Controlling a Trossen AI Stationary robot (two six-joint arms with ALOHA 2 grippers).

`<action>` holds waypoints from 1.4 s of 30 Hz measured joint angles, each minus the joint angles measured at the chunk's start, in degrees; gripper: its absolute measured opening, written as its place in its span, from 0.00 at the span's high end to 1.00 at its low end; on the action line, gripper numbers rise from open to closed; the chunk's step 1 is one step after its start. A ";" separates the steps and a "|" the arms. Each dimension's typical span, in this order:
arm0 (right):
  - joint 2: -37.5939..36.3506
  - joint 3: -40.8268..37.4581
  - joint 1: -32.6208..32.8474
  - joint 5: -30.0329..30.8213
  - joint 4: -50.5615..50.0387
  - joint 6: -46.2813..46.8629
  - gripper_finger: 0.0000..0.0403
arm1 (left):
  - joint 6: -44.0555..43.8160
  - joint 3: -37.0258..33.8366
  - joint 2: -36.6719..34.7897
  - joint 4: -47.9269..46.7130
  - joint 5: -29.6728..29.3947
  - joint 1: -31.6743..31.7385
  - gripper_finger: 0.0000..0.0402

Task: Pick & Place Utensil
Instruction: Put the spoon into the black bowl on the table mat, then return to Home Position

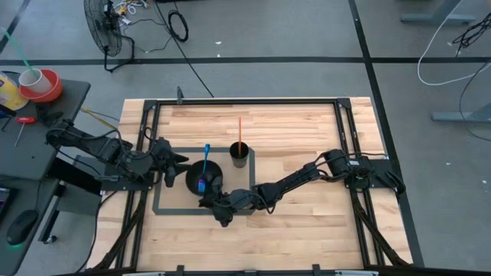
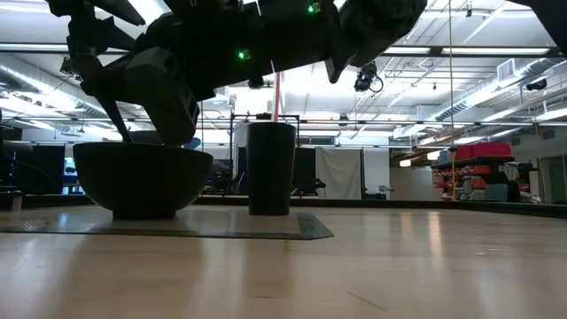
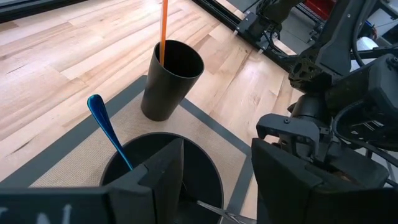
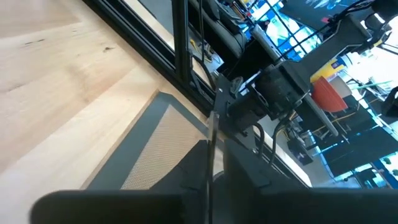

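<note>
A black bowl (image 1: 212, 184) stands on a grey mat (image 1: 170, 207), with a blue spoon (image 1: 205, 159) leaning inside it, handle up. Behind it, a black cup (image 1: 240, 153) holds an upright orange stick (image 1: 239, 129). My left gripper (image 1: 178, 164) is open at the bowl's left rim, its fingers (image 3: 158, 180) hovering over the bowl (image 3: 205, 180). My right gripper (image 1: 212, 202) reaches in at the bowl's near rim, shut on a thin silver utensil (image 4: 212, 134). Which kind of utensil it is does not show. My right gripper (image 4: 210, 183) pinches the silver utensil's slim shaft (image 4: 209, 163) between its two fingers, with the shaft running forward past the fingertips. It comes from the table's near right, slanting toward the bowl. A silver end (image 3: 214, 211) shows over the bowl's inside, lifted clear.
The mat's dark border (image 3: 205, 118) frames the bowl and cup (image 3: 171, 78). Bare wooden tabletop (image 1: 307, 230) lies to the right and near side. A black metal frame (image 1: 245, 100) runs round the table. Both arms crowd the bowl from opposite sides.
</note>
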 joint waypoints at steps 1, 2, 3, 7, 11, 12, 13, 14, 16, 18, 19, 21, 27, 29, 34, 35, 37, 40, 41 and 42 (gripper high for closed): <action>0.00 0.00 0.08 0.07 0.02 0.02 0.85 | -0.01 0.00 0.00 0.00 0.00 0.00 0.52; 0.00 0.00 0.17 0.08 0.02 0.01 0.83 | -0.01 0.00 0.00 0.00 0.00 0.02 0.52; 0.00 0.00 0.31 0.09 0.00 0.04 0.81 | -0.02 -0.02 0.00 0.00 0.00 0.02 0.52; 0.00 0.02 0.81 0.38 0.07 0.50 0.73 | -0.04 -0.02 0.02 0.36 -0.12 0.00 0.52; 0.00 0.02 1.00 0.25 0.13 5.98 0.67 | -0.14 -0.02 0.02 0.42 -0.16 0.02 0.52; 0.00 0.02 1.12 0.17 0.17 7.30 0.66 | -0.27 -0.02 0.02 0.42 -0.18 0.01 0.52; 0.00 0.02 1.27 0.14 0.22 8.25 0.65 | -0.33 -0.02 0.02 0.42 -0.21 0.02 0.52; 0.00 0.04 1.47 0.14 0.26 9.02 0.64 | -0.39 -0.02 0.02 0.42 -0.24 0.00 0.52; 0.00 0.04 2.04 0.52 0.69 9.38 0.61 | -0.45 -0.02 0.02 0.42 -0.26 0.02 0.52; -0.61 0.04 3.07 1.59 0.39 9.87 0.59 | -0.71 -0.02 0.02 0.42 -0.26 0.01 0.52; -1.09 0.03 3.57 2.36 0.36 10.89 0.58 | -0.90 -0.02 0.02 0.42 -0.27 0.00 0.52; -2.75 0.04 4.50 3.30 -0.86 13.10 0.56 | -0.92 -0.02 0.02 0.44 -0.27 -0.03 0.52; -10.59 0.07 5.85 -0.20 -6.15 19.84 0.53 | 0.74 -0.02 -0.02 0.61 -1.50 -2.07 0.52; -13.22 -0.40 5.85 -1.99 -7.05 21.47 0.54 | 1.95 -0.02 -0.02 1.41 -1.74 -3.30 0.52; -20.24 -7.94 5.32 -3.04 -6.85 22.67 0.66 | 3.48 -0.04 -0.04 2.20 -2.90 -6.44 0.53; -21.83 -10.78 5.26 -3.25 -4.66 22.48 0.69 | 3.48 -0.24 -0.05 2.47 -2.89 -7.00 0.53; -25.92 -17.78 5.17 -3.32 0.01 22.91 0.77 | 4.26 -2.16 -0.23 5.41 -2.90 -7.97 0.55; -33.45 -28.80 4.89 -3.50 5.03 25.25 0.89 | 4.61 -6.68 -1.42 10.75 -1.97 -8.39 0.59; -36.26 -32.26 4.78 -3.59 5.31 26.56 0.93 | 4.63 -8.06 -1.96 12.47 -1.80 -8.37 0.61; -39.29 -35.64 4.52 -3.59 5.29 28.22 0.96 | 4.84 -9.40 -2.65 13.87 -1.80 -8.37 0.62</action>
